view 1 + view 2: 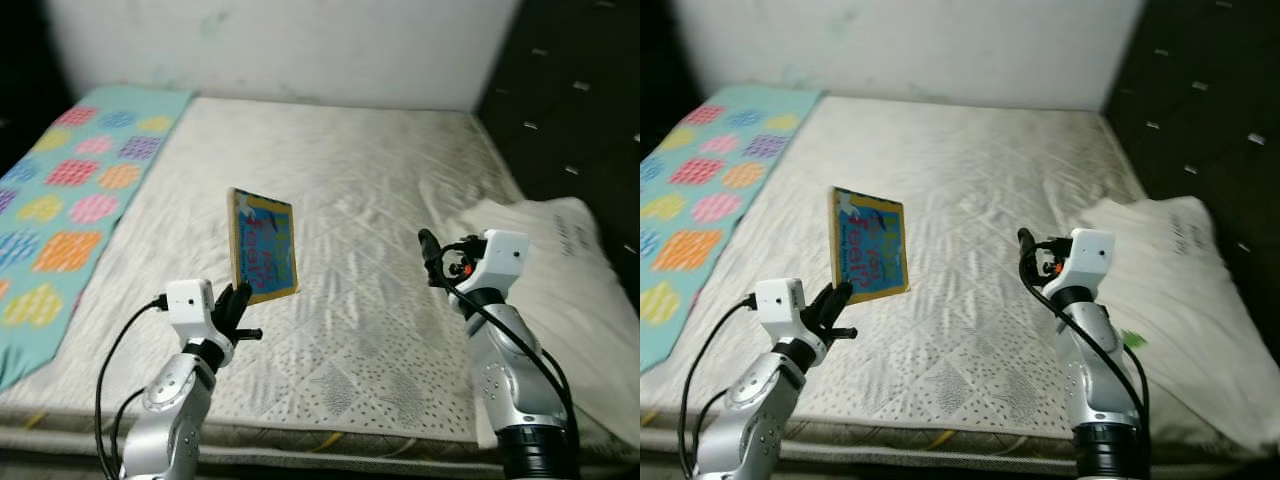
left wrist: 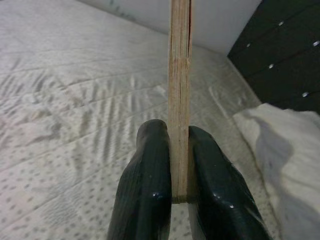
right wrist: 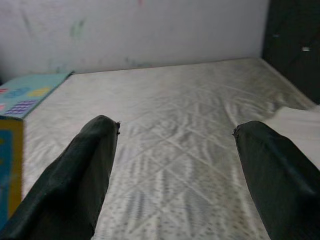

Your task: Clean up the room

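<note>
A thin children's book (image 1: 263, 245) with a blue and yellow cover is held upright above the white mattress (image 1: 380, 190). My left gripper (image 1: 236, 297) is shut on its lower edge; in the left wrist view the book's edge (image 2: 179, 95) runs straight up from between the two black fingers (image 2: 145, 195). To the right of the book, over the mattress, my right gripper (image 1: 432, 252) hovers open. Its two fingers (image 3: 80, 185) stand wide apart with nothing between them.
A turquoise blanket (image 1: 70, 190) with coloured patches lies along the bed's left side. A white pillow (image 1: 565, 270) rests at the right edge, next to the dark tufted headboard (image 1: 575, 90). A pale wall (image 1: 280, 45) stands behind the bed.
</note>
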Motion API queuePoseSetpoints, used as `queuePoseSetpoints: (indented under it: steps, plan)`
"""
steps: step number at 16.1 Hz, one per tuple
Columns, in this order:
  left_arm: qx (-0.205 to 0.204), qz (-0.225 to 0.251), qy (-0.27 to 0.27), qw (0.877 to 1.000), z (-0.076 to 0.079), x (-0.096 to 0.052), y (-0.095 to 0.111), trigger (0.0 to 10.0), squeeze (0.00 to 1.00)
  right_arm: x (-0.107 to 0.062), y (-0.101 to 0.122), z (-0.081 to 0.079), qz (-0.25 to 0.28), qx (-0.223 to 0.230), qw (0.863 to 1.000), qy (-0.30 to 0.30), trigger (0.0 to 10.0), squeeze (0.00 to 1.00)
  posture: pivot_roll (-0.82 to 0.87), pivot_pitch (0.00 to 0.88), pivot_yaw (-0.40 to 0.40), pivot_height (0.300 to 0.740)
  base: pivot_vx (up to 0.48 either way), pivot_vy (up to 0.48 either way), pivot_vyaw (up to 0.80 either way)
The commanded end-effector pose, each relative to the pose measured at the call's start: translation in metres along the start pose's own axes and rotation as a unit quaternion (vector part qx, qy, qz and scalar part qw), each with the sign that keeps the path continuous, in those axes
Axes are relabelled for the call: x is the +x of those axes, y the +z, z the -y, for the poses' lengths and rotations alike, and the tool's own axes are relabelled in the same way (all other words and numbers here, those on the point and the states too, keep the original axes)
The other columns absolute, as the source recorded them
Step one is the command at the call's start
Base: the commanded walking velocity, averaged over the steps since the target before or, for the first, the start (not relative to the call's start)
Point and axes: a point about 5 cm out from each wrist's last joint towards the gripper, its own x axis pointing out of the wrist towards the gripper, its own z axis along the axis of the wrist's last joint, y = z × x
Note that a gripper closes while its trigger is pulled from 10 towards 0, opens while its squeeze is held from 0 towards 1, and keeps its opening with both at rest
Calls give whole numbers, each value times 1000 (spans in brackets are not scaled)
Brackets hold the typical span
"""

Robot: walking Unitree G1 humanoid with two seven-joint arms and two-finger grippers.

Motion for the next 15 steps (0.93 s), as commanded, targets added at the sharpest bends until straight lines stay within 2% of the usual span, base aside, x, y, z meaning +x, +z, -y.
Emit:
queuePoseSetpoints:
  steps: [1,3,5,15]
  plan:
    - [-1,30,6,1000,-4,-1,13,10000,0,0,1,-2,1,-1,1000,-2,10000,0,-36,0,-24,740,0,0,0]
    - [0,28,-17,999,0,-1,15,10000,0,0,0,-4,0,-1,1000,1,10000,0,-34,0,-24,740,0,0,0]
    - [-16,28,-31,999,3,-1,15,10000,0,0,0,-4,1,-1,1000,-1,10000,0,-39,0,-18,740,0,0,0]
    - [-48,25,-41,998,8,2,17,10000,0,-1,0,-1,-2,0,1000,-8,10000,0,-42,8,-23,740,0,0,0]
